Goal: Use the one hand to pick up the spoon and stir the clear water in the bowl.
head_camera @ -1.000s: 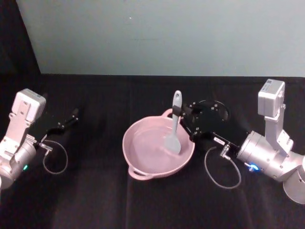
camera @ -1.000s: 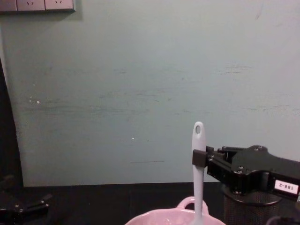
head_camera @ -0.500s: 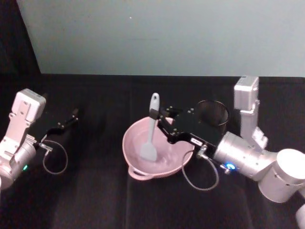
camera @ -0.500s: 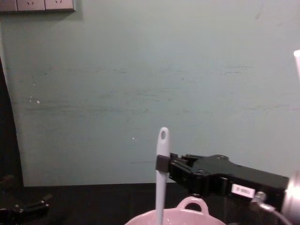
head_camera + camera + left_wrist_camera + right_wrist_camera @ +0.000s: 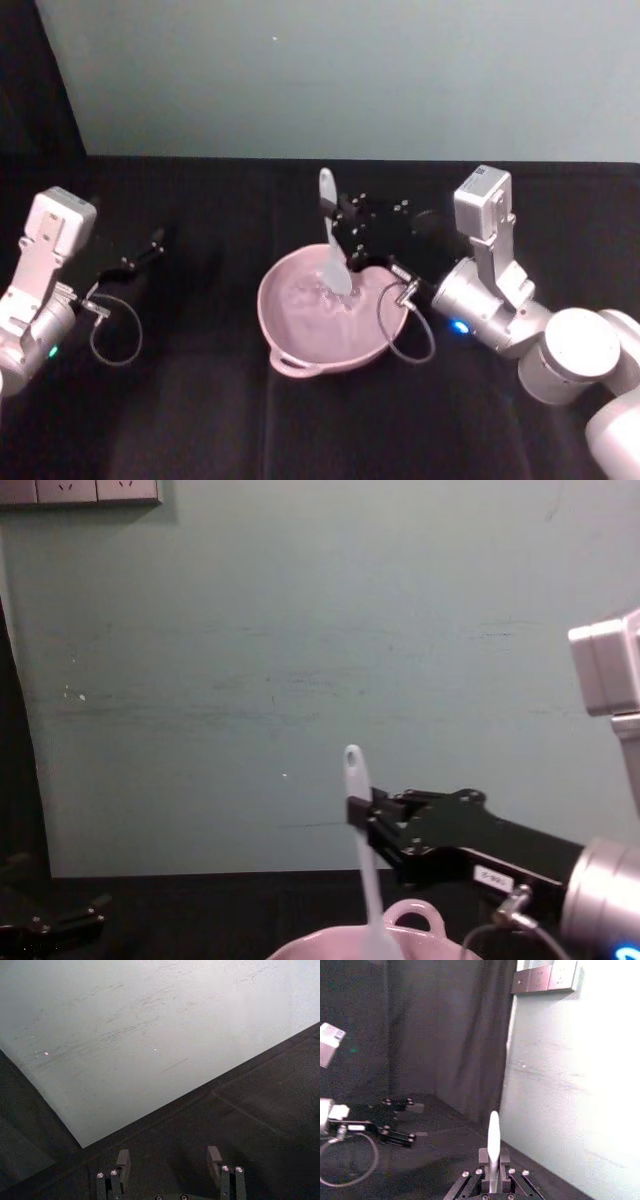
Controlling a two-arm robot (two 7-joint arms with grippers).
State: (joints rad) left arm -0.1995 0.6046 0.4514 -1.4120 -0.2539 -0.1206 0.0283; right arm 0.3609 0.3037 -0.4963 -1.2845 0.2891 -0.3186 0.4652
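Right gripper (image 5: 333, 213) sits just above centre in the head view, over the far rim of the bowl (image 5: 268, 322). Its jaws are clamped on the spoon (image 5: 331, 247), high on the handle. Only the short tip with the hole stands clear above the fingers. The right wrist view backs this up: the handle rises straight out from between the closed fingers.

The spoon leans, tip toward upper left and head toward lower right. In the chest view it runs down past the bowl's rim at bottom centre. In the head view the head sits inside the bowl, in its far half, and I judge it to be in the water. The surface around it looks ruffled, though I can't be sure.

Left gripper (image 5: 150, 246) is parked at mid-left of the head view on the black table (image 5: 200, 410), well apart from the bowl. Its fingers are spread and hold nothing.

Progress, as I read it:
- The pick-up is done, with one hand only.
- The spoon is down in the bowl, so stirring looks to be under way.
- What remains is sweeping the head round through the water. I can't tell from here how many circuits are in.
- The bowl sits level, and I see nothing spilled on the cloth.
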